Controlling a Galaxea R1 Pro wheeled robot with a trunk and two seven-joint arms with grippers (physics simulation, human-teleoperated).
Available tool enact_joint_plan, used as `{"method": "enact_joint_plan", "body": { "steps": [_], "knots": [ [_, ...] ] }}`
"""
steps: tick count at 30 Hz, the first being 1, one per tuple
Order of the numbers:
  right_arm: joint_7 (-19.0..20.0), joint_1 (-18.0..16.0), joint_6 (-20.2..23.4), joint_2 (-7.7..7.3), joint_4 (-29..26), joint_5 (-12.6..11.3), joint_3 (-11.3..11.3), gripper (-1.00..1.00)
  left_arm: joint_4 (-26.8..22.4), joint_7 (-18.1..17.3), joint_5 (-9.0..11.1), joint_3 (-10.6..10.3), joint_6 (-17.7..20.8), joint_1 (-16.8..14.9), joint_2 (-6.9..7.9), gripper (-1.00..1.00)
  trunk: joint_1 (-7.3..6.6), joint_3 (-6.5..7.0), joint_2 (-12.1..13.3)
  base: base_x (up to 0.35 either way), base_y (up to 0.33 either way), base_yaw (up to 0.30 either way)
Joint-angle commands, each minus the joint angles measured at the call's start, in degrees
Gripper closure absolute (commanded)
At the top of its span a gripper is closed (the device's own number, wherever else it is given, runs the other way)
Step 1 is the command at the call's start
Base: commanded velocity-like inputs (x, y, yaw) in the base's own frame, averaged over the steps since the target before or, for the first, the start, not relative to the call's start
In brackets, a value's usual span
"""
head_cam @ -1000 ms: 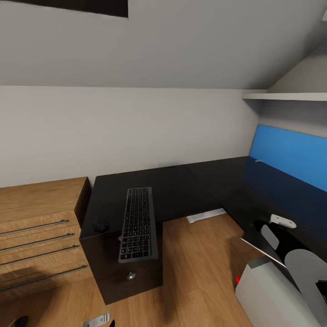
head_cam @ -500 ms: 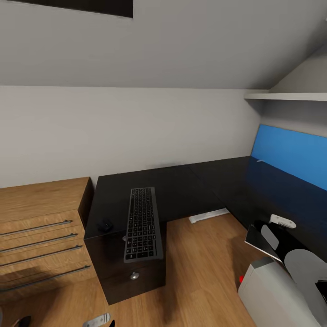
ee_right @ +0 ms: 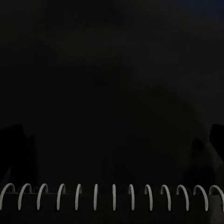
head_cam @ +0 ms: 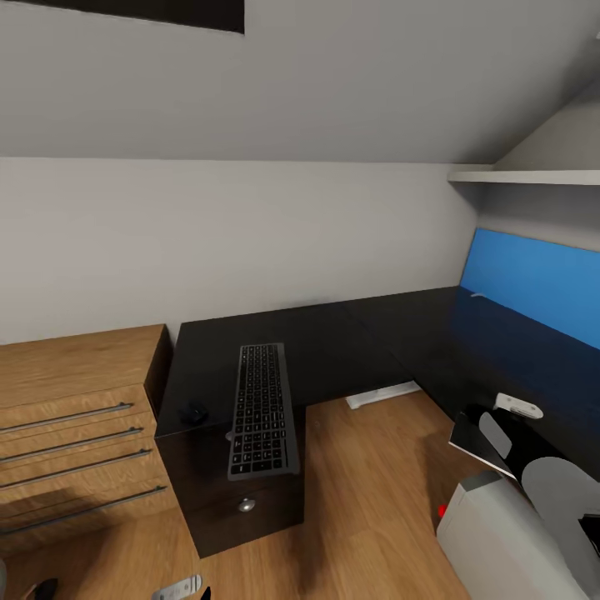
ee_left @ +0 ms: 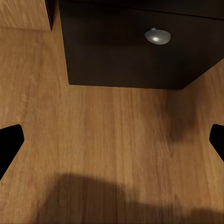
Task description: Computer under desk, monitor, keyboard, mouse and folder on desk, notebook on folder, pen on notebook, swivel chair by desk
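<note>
Keyboard is lying on the surface, overhanging its front edge and risking a slide off if bumped, while the right gripper is hovering spread over a spiral-bound notebook.

A black desk top takes up nearly all of the right wrist view, dark and bare, with no visible edge or corner. Along one border runs a row of pale wire binding rings, evenly spaced loops of a spiral-bound notebook, whose dark cover shows as a thin strip beneath them. The right gripper has its two dark fingertips at opposite sides, set wide apart, with the rings lying between them. The notebook's far side is cut off.
</note>
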Motion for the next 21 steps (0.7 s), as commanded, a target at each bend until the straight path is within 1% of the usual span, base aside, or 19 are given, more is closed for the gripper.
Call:
{"method": "enact_joint_plan", "body": {
  "steps": [1,8,16,21],
  "knots": [
    [-0.2,0.0,0.8,0.00,0.9,-0.5,0.0,-1.00,0.0,0.5,0.6,-0.4,-0.3,0.0,0.10,-1.00,0.00,-0.07,0.0,-0.001,0.000,0.000],
    [-0.2,0.0,0.8,0.00,0.9,-0.5,0.0,-1.00,0.0,0.5,0.6,-0.4,-0.3,0.0,0.10,-1.00,0.00,-0.07,0.0,-0.038,0.000,0.000],
    [-0.2,0.0,0.8,-0.01,0.9,-0.6,0.0,-1.00,0.0,0.5,0.6,-0.4,-0.3,0.0,0.10,-1.00,0.00,-0.07,0.0,-0.150,0.000,0.000],
    [-0.2,0.0,0.8,-0.06,0.9,-0.6,0.0,-1.00,0.0,0.5,0.6,-0.4,-0.3,0.0,0.10,-1.00,0.00,-0.07,0.0,-0.017,0.000,0.000]
  ]
}}
